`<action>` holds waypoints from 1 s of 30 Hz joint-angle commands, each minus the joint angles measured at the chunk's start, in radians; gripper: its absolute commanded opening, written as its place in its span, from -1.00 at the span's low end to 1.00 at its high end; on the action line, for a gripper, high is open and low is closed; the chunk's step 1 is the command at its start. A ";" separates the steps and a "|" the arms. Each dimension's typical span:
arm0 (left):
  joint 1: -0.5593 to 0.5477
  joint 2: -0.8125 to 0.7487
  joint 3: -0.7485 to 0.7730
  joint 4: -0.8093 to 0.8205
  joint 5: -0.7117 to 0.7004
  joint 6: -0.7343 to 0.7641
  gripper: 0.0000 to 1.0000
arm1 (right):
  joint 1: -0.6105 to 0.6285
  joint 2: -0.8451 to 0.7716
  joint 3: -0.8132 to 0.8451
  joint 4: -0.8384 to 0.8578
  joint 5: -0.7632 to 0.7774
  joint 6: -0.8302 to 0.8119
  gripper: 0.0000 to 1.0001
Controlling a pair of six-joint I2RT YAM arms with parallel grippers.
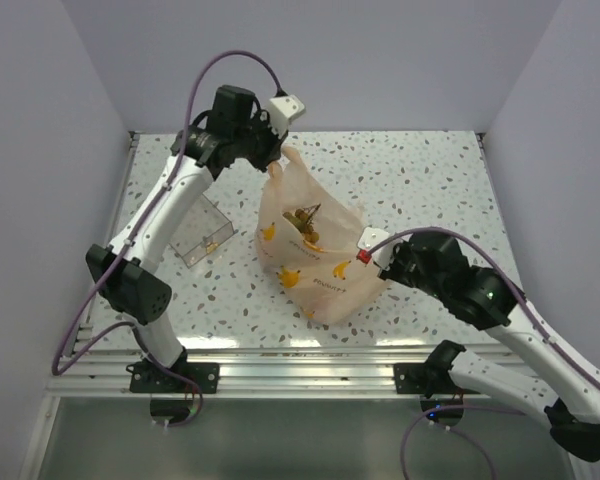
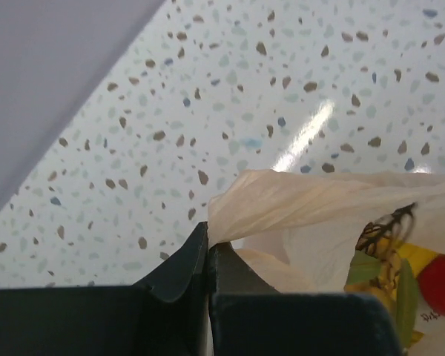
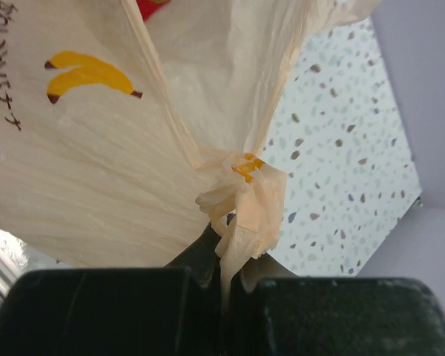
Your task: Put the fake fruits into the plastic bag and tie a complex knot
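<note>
Now the peach-orange plastic bag (image 1: 315, 258) stands on the speckled bench (image 1: 430, 180), stretched between the two arms. The left pincer (image 2: 208, 256) is clamped shut on a thin fold of the bag's upper edge, which rises from between its dark fingers toward the right in the wrist view. From above, this grip is at the bag's far-left tip, up off the bench. The right pincer (image 3: 226, 278) is likewise closed tight, gripping a bunched, twisted wad of the bag's film at its right side, with the panel printed with a banana spreading up and left from it. The fake fruits (image 1: 307, 228) lie inside the bag, seen through its open mouth between the two grips as yellow, green and red pieces. A clear plastic tray (image 1: 202, 235) sits on the bench left of the bag, apart from it.
</note>
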 commanded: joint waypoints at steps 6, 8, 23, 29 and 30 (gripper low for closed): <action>-0.015 -0.105 0.016 0.003 -0.084 -0.002 -1.00 | -0.001 0.102 0.286 0.002 -0.056 0.015 -1.00; -0.012 -0.119 0.045 0.025 -0.095 -0.006 -1.00 | -0.001 0.140 0.377 -0.013 -0.037 0.027 -1.00; 0.025 -0.256 -0.059 -0.087 -0.220 -0.054 -1.00 | -0.003 -0.011 0.221 0.261 0.209 -0.019 -1.00; 0.025 -0.277 -0.233 -0.062 -0.159 -0.113 -0.99 | -0.001 0.007 0.094 0.407 0.134 -0.040 -1.00; 0.025 -0.279 -0.256 -0.058 -0.142 -0.126 -0.96 | -0.001 0.016 0.089 0.421 0.105 -0.042 -1.00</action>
